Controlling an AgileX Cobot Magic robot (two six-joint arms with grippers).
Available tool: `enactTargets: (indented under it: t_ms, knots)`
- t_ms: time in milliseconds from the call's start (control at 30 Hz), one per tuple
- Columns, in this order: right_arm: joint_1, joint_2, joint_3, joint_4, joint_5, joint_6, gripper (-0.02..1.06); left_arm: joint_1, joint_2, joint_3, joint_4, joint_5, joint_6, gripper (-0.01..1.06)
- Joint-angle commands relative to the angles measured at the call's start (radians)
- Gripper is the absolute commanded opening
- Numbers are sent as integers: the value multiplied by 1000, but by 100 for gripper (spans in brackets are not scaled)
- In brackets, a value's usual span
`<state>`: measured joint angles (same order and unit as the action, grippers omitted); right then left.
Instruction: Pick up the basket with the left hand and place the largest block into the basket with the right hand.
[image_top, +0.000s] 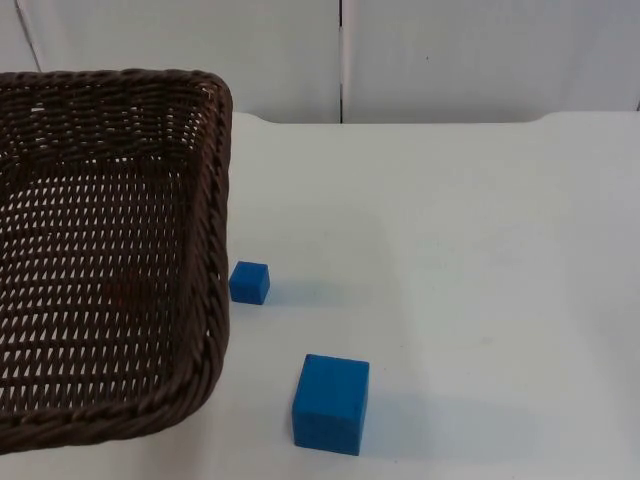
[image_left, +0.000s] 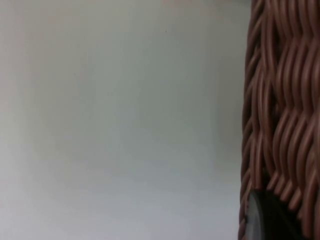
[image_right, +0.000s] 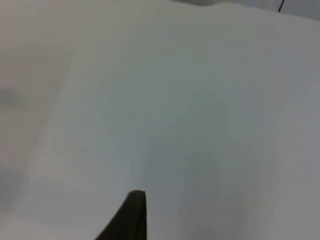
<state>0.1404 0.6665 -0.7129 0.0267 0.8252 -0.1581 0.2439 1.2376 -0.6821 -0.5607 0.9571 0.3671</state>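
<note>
A dark brown wicker basket (image_top: 110, 250) takes up the left of the top view, raised off the table and tilted. My left gripper (image_left: 270, 217) is shut on the basket, whose woven wall (image_left: 285, 100) runs right beside it. The large blue block (image_top: 331, 404) stands on the white table near the front, just right of the basket's near corner. A small blue block (image_top: 249, 282) sits behind it, close to the basket's right rim. My right gripper (image_right: 131, 216) hangs over bare table, away from both blocks.
The white table (image_top: 470, 260) stretches to the right of the blocks and ends at the grey partition wall (image_top: 450, 55) at the back.
</note>
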Motion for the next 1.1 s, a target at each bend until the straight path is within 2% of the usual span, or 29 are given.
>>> enactTargets:
  t_ms: [0, 100, 200, 267, 333, 400, 467, 533, 567, 733, 767, 867, 1067]
  knots:
    - [-4, 30, -7, 5, -16, -19, 105, 2, -11, 0, -18, 12, 2, 0]
    - [-4, 91, -7, 8, -36, -23, 105, 2, -11, 0, -16, 12, 2, 0]
    - [-4, 126, -7, 48, -42, -79, 105, 2, -11, 0, -16, 5, 2, 0]
    - [-3, 176, -7, 133, -42, -206, 105, 2, -11, 0, -13, 4, 3, 0]
    - [15, 239, -7, 263, -47, -340, 105, 2, -11, 0, -13, 4, 6, 0]
    - [21, 249, -7, 279, -51, -356, 105, 2, -11, 0, -13, 4, 6, 0]
    - [58, 309, -7, 346, -79, -424, 105, 2, -11, 0, -13, 4, 6, 0]
    - [121, 371, -15, 347, -122, -433, 105, 2, -11, 0, -10, 4, 6, 0]
    - [121, 371, -15, 347, -122, -433, 105, 2, -11, 0, -10, 4, 6, 0]
    - [299, 521, -60, 345, -224, -433, 105, 2, -11, 0, -10, 4, 6, 0]
    - [299, 521, -60, 345, -224, -433, 105, 2, -11, 0, -10, 4, 6, 0]
    - [394, 638, -104, 345, -277, -437, 105, 2, -11, 0, -10, 4, 6, 0]
    - [499, 833, -198, 345, -286, -529, 105, 2, -11, 0, -10, 4, 6, 0]
